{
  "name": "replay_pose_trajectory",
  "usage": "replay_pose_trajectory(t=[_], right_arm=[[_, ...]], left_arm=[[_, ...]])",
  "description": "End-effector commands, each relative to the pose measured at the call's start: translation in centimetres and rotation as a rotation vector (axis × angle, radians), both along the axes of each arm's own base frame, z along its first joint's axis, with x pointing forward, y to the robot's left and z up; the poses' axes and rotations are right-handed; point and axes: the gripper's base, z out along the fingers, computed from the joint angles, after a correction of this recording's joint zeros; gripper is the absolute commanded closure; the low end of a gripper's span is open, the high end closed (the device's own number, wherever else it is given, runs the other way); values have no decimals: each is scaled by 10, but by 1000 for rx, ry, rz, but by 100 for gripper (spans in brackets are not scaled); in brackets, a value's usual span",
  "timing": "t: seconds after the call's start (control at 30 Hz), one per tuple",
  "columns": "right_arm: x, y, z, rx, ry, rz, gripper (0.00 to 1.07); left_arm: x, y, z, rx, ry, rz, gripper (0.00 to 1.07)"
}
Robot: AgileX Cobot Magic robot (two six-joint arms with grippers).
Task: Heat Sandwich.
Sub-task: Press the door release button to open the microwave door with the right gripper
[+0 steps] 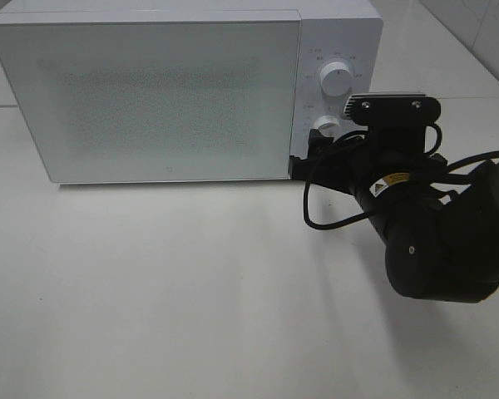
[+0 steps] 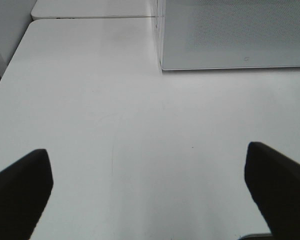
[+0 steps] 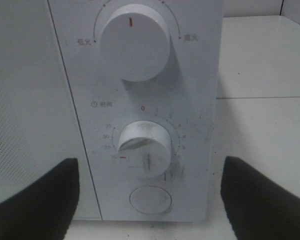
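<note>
Tally: one microwave (image 1: 183,91), door (image 1: 108,125) shut, with two knobs (image 1: 336,81), the upper knob (image 3: 135,42) and lower knob (image 3: 144,145), and one button (image 3: 150,199). At the lower knob the right gripper (image 3: 150,162) stands spread, holding nothing; before the door the left gripper (image 2: 146,152) is spread too, over the table (image 2: 90,100). Where the sandwich is cannot be told.

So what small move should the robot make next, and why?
Probably ease the right gripper forward until its fingers straddle the timer dial. The microwave door is shut, and the open fingers sit either side of that dial but short of it, so setting the time looks next.
</note>
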Motion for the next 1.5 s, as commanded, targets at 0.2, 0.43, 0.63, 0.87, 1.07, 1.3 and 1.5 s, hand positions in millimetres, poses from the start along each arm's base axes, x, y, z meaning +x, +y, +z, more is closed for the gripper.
replay_pose_trajectory(t=[0.2,0.43,0.63,0.87,1.07,1.3,1.5], right_arm=[[18,13,-2,-12,-38,-5,32],[36,15,-17,-32,-12,-24,32],[42,17,-19,-37,-19,-30,32],[45,19,-19,-31,-23,-32,32],[44,19,-21,-30,-4,-34,32],[40,16,-26,-41,23,-38,32],[34,13,-34,95,104,-69,32]], left_arm=[[-3,0,-1,-3,-21,-4,7],[-3,0,-1,-3,-21,-4,7],[-3,0,-1,-3,-21,-4,7],[-3,0,-1,-3,-21,-4,7],[-3,0,-1,-3,-21,-4,7],[-3,0,-1,-3,-21,-4,7],[-3,0,-1,-3,-21,-4,7]])
